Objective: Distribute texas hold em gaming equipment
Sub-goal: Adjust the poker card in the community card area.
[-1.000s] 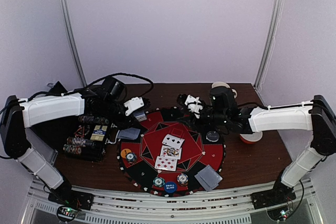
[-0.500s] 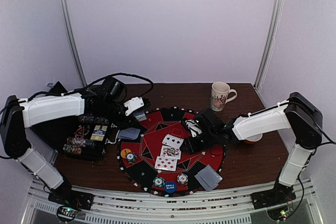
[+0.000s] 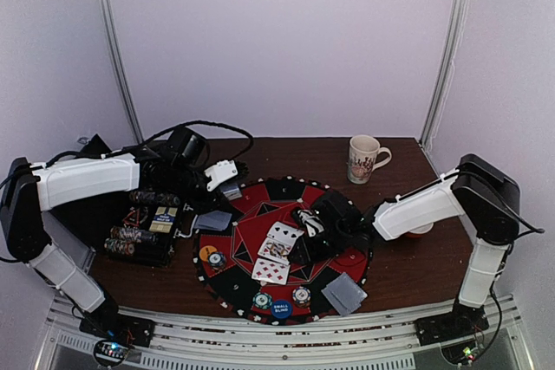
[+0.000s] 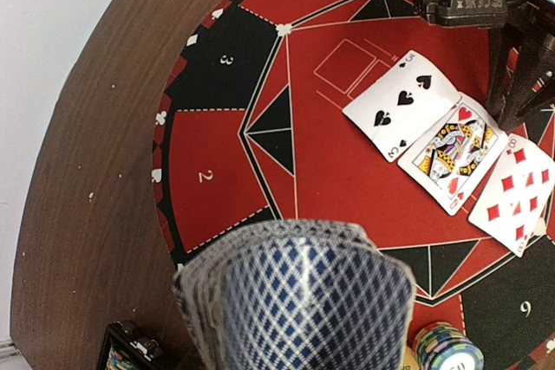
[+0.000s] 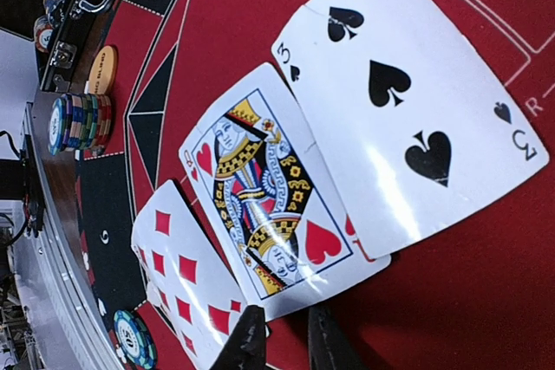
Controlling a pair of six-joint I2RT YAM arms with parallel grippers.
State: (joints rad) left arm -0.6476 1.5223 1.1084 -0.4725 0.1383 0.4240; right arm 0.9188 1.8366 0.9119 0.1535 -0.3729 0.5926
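Poker layout partly dealt: three cards face up, the deck in the left gripper.

Top view: on the table point(image 3: 416, 257), the round mat point(image 3: 247, 231) carries three face-up cards point(image 3: 277, 250), chip stacks point(image 3: 263, 301), a blue button point(image 3: 281, 308) and two face-down hands point(image 3: 345, 293). Left wrist: the left gripper point(image 3: 212, 210) looks clamped on the fanned deck point(image 4: 299, 301), which hides its fingers. Right wrist: the right gripper point(image 5: 282, 344) is nearly closed and empty, just beside the queen point(image 5: 264, 201). Most seats probably await cards and chips.

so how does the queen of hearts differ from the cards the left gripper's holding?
The queen of hearts lies flat on the mat, face up; the held cards are raised, backs showing. The queen is single; the held cards form a fan. Both are playing cards.
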